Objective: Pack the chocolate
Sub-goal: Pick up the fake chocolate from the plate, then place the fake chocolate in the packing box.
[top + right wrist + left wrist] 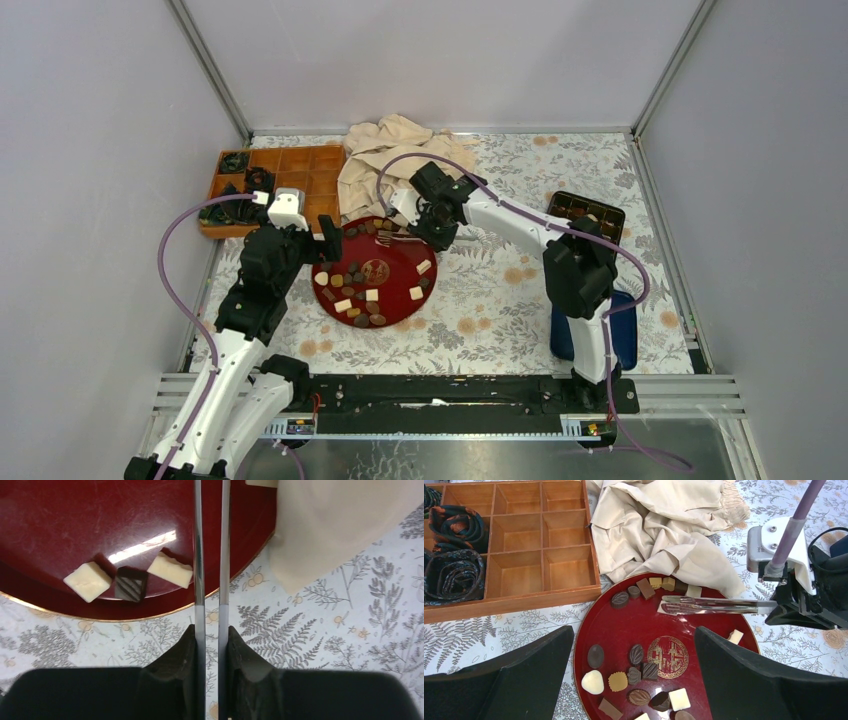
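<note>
Glossy red plate (pixel 624 625), perhaps lacquered; shiny metal tongs (pixel 709 605); matt wooden box (pixel 541 527); creased beige cloth (pixel 664 525).

Ahead of left claw (pixel 634 630): bare plate (pixel 614 630) surface, passable between scattered chocolate (pixel 595 656).
Ahead-right: tongs (pixel 709 605) span the path, clamped in right claw (pixel 211 635).
Beyond tongs: cloth (pixel 664 525) overlaps plate's rim.
Ahead-left: wooden box (pixel 544 597) wall.

Top camera looks down; both wrist cameras, close in, share the red plate (pixel 619 625).

My right wrist view cuts the tongs (pixel 198 555) off at its top edge; from the left wrist they half hide a cream chocolate (pixel 660 609).
</note>
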Controlling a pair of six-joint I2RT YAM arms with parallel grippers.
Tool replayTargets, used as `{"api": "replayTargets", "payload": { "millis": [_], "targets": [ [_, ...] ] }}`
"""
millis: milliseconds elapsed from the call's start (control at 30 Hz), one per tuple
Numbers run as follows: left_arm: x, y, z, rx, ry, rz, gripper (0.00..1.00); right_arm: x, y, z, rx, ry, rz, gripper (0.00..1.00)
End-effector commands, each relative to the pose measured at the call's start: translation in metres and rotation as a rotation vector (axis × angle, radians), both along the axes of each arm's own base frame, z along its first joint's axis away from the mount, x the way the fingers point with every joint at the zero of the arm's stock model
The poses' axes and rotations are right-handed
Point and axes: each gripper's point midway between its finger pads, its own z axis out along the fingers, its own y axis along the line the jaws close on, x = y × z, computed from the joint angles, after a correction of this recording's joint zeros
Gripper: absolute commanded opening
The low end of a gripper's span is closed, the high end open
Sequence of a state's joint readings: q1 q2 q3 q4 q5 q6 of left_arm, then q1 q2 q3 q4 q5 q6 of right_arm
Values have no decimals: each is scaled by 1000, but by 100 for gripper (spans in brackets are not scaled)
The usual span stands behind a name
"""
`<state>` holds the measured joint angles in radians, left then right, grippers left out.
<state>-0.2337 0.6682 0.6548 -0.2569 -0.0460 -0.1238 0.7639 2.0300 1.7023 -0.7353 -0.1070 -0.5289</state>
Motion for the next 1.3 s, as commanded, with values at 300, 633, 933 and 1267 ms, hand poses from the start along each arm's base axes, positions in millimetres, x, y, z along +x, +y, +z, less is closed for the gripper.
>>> {"api": "replayTargets", "payload": {
  "millis": [300,633,933,1267],
  "targets": [
    [3,5,14,6,-64,18,98,-51,-44,92,324,119,82,0],
    [3,3,15,1,-69,6,98,-43,-221,126,355,-24,-287,0],
    [2,1,17,-4,-73,-1,98,-60,-378,104,236,-57,-617,0],
    [2,1,16,-3,-70,-3,98,-70,-435,78,182,3,-711,1]
  ]
}}
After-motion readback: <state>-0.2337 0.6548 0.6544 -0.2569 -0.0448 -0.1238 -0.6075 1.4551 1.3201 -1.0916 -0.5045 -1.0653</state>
